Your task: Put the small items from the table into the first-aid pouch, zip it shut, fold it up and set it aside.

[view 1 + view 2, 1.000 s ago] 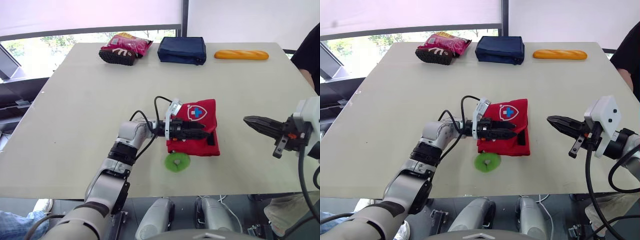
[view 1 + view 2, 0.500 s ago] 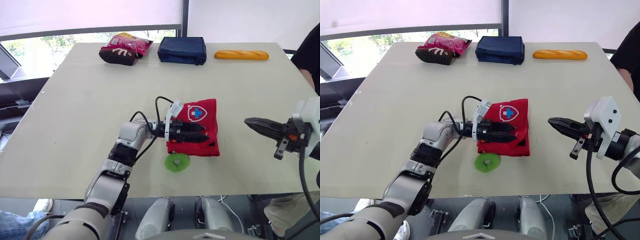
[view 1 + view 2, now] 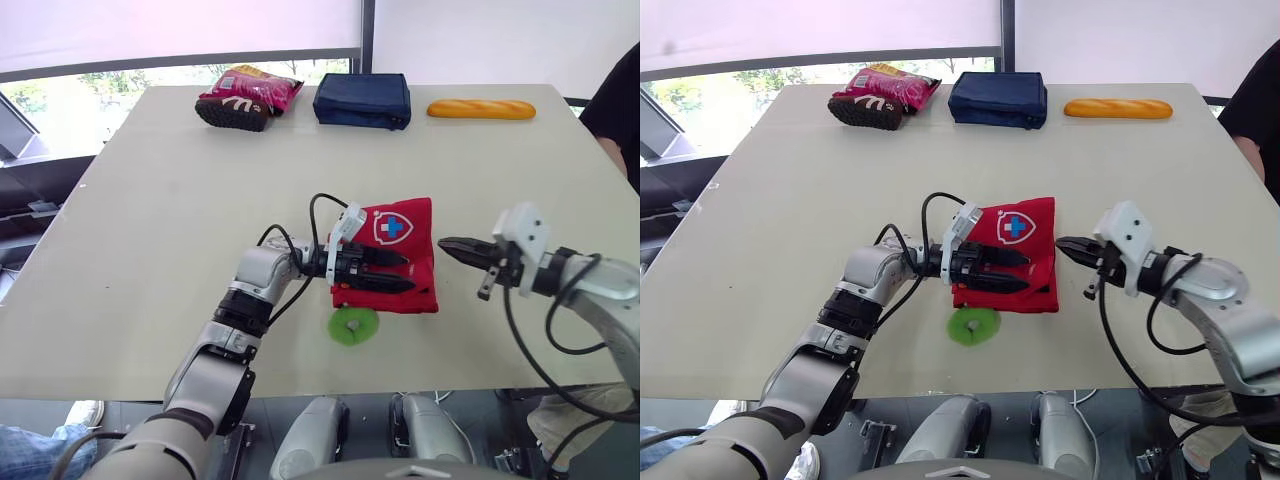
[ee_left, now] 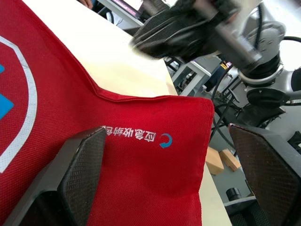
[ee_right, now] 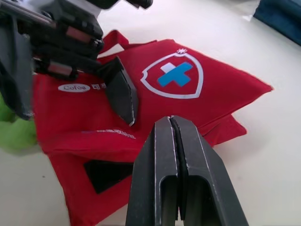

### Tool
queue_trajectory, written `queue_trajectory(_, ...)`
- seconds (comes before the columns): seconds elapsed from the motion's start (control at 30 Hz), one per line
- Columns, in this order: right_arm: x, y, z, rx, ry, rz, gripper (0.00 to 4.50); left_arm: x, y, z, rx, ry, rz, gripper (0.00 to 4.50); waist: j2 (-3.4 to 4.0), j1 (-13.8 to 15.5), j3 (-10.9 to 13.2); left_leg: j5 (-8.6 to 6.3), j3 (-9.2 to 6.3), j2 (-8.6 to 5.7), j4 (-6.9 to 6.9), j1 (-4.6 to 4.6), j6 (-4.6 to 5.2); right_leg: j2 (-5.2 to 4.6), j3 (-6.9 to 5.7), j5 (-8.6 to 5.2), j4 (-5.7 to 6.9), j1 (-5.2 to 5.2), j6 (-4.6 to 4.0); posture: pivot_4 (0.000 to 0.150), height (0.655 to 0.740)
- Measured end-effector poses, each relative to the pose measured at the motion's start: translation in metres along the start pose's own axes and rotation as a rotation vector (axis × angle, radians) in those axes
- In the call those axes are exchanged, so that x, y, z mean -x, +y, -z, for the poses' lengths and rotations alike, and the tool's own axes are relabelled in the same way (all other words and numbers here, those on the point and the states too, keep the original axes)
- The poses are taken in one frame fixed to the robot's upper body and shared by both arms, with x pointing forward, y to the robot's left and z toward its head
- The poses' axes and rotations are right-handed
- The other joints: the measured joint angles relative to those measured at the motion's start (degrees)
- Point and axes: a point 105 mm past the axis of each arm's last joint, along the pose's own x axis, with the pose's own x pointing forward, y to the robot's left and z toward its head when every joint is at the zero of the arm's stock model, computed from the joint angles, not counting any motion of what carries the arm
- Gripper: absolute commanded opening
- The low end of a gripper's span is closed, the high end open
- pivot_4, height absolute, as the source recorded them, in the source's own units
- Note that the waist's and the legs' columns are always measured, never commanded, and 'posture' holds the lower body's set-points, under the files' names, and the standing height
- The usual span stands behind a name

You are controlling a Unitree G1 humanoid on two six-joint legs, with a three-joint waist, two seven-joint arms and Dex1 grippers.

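The red first-aid pouch (image 3: 398, 232) with its white-and-blue cross badge lies in the middle of the table (image 3: 150, 230). My left gripper (image 3: 398, 274) lies over the pouch's front part. It is open, with fingers (image 4: 80, 165) spread wide and red fabric (image 4: 122, 160) between them. My right gripper (image 3: 447, 245) is shut, its tip just off the pouch's right edge and pointing at it; the right wrist view shows the closed fingertips (image 5: 171, 121) in front of the pouch (image 5: 188, 101). A green round item (image 3: 353, 325) lies on the table just in front of the pouch.
Along the far edge lie a pink snack bag (image 3: 245, 95), a navy pouch (image 3: 363, 100) and a bread loaf (image 3: 481, 109). A person in black (image 3: 620, 95) stands at the right edge of the table.
My right gripper has moved left, up to the pouch's right edge. The left gripper's fingers have stayed apart over the pouch.
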Motion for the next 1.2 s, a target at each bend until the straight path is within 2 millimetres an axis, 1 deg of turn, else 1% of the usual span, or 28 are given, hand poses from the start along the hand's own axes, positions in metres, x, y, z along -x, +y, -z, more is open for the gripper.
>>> queue_trajectory(0.07,-0.010,0.003,0.012,0.012,0.018,-0.016,0.00,0.000,0.000,0.000,-0.001,0.000,0.000,4.44,0.00,0.0,0.0,0.00,0.00,0.00,0.00,0.02,0.00,0.02,0.00,0.00,0.01,0.00,0.00,0.150,0.7395)
queue_trajectory(0.17,-0.018,0.006,0.033,0.017,0.059,-0.029,0.00,0.001,0.000,0.001,-0.002,0.001,-0.003,4.44,0.01,0.0,0.0,0.00,0.00,-0.01,0.00,0.02,0.00,0.02,0.01,0.00,0.01,0.01,0.00,0.150,0.7395)
queue_trajectory(0.23,-0.019,0.006,0.037,0.035,0.062,-0.030,0.00,0.001,-0.001,0.000,-0.018,0.004,-0.005,4.44,0.01,0.0,0.0,0.00,0.00,0.00,0.00,0.06,-0.01,0.03,0.02,0.00,0.03,0.01,0.00,0.150,0.7395)
queue_trajectory(0.3,-0.020,0.008,0.042,0.046,0.064,-0.031,0.00,0.005,-0.001,0.000,-0.079,0.019,-0.022,4.44,0.02,-0.1,0.0,0.01,0.00,0.01,-0.01,0.09,-0.02,0.05,0.03,0.00,0.04,0.02,-0.01,0.150,0.7395)
queue_trajectory(0.47,-0.025,0.012,0.049,0.057,0.056,-0.037,0.00,0.024,-0.001,0.000,-0.290,0.106,-0.083,4.44,0.05,-0.2,-0.1,0.01,0.03,0.02,-0.05,0.21,-0.04,0.08,0.11,0.00,0.06,0.05,-0.02,0.150,0.7395)
queue_trajectory(0.6,-0.025,0.009,0.047,0.071,0.050,-0.039,0.00,0.036,-0.012,0.000,-0.377,0.149,-0.091,4.44,0.06,-0.5,-0.1,0.01,0.03,0.03,-0.06,0.21,-0.03,0.10,0.13,0.00,0.06,0.03,-0.02,0.150,0.7395)
queue_trajectory(0.67,-0.024,0.007,0.043,0.062,0.048,-0.049,0.00,0.046,-0.020,-0.005,-0.426,0.167,-0.106,4.44,0.07,-0.5,-0.1,0.01,0.02,0.04,-0.06,0.20,-0.04,0.11,0.13,0.00,0.07,0.03,-0.02,0.150,0.7395)
queue_trajectory(0.7,-0.023,0.006,0.043,0.061,0.051,-0.050,0.00,0.048,-0.021,-0.006,-0.431,0.166,-0.110,4.44,0.08,-0.5,-0.1,0.01,0.02,0.04,-0.06,0.20,-0.03,0.10,0.13,0.00,0.07,0.03,-0.02,0.150,0.7395)
queue_trajectory(0.77,-0.022,0.003,0.036,0.051,0.041,-0.063,0.00,0.058,-0.027,-0.011,-0.448,0.164,-0.130,4.44,0.10,-0.5,-0.1,0.01,0.03,0.04,-0.05,0.13,-0.03,0.10,0.13,0.00,0.07,-0.02,-0.02,0.150,0.7395)
queue_trajectory(0.83,-0.021,-0.008,0.017,0.045,-0.005,-0.058,0.00,0.072,-0.038,-0.017,-0.467,0.163,-0.163,4.44,0.14,-0.5,0.0,0.01,0.03,0.03,-0.06,0.09,-0.03,0.09,0.13,0.00,0.07,-0.06,-0.02,0.150,0.7395)
queue_trajectory(0.93,-0.023,-0.023,-0.013,0.082,-0.083,-0.035,0.00,0.084,-0.050,-0.024,-0.476,0.160,-0.187,4.44,0.15,-0.5,0.0,0.01,0.02,0.04,-0.07,0.07,-0.03,0.10,0.13,0.00,0.07,-0.08,-0.02,0.150,0.7395)
queue_trajectory(1.0,-0.030,-0.031,-0.029,0.109,-0.123,-0.023,0.00,0.092,-0.059,-0.032,-0.476,0.139,-0.204,4.44,0.15,-0.5,0.0,0.01,0.01,0.04,-0.07,0.07,-0.03,0.10,0.11,0.00,0.06,-0.08,-0.02,0.150,0.7395)
queue_trajectory(1.03,-0.036,-0.035,-0.026,0.114,-0.112,-0.017,0.00,0.095,-0.065,-0.036,-0.480,0.132,-0.210,4.44,0.15,-0.4,0.0,0.01,0.01,0.03,-0.07,0.07,-0.03,0.09,0.10,0.00,0.06,-0.07,-0.02,0.150,0.7395)
queue_trajectory(1.07,-0.041,-0.038,-0.020,0.108,-0.088,-0.012,0.00,0.098,-0.068,-0.039,-0.485,0.133,-0.217,4.44,0.14,-0.3,0.0,0.01,0.02,0.03,-0.07,0.07,-0.03,0.09,0.10,0.00,0.05,-0.07,-0.02,0.150,0.7395)
queue_trajectory(1.1,-0.046,-0.039,-0.012,0.096,-0.065,-0.010,0.00,0.100,-0.071,-0.042,-0.488,0.132,-0.227,4.44,0.15,-0.1,0.0,0.01,0.02,0.01,-0.06,0.07,-0.03,0.07,0.10,0.00,0.04,-0.06,-0.02,0.150,0.7395)
queue_trajectory(1.13,-0.053,-0.039,0.002,0.070,-0.028,-0.012,0.00,0.102,-0.074,-0.045,-0.494,0.130,-0.236,4.44,0.15,0.0,0.0,0.01,0.03,0.01,-0.07,0.05,-0.03,0.06,0.10,0.00,0.04,-0.07,-0.03,0.150,0.7395)
queue_trajectory(1.2,-0.060,-0.038,0.016,0.045,0.019,-0.017,0.00,0.102,-0.077,-0.048,-0.496,0.125,-0.236,4.44,0.15,0.0,0.0,0.01,0.03,-0.01,-0.06,0.05,-0.03,0.05,0.10,0.01,0.04,-0.07,-0.03,0.150,0.7395)
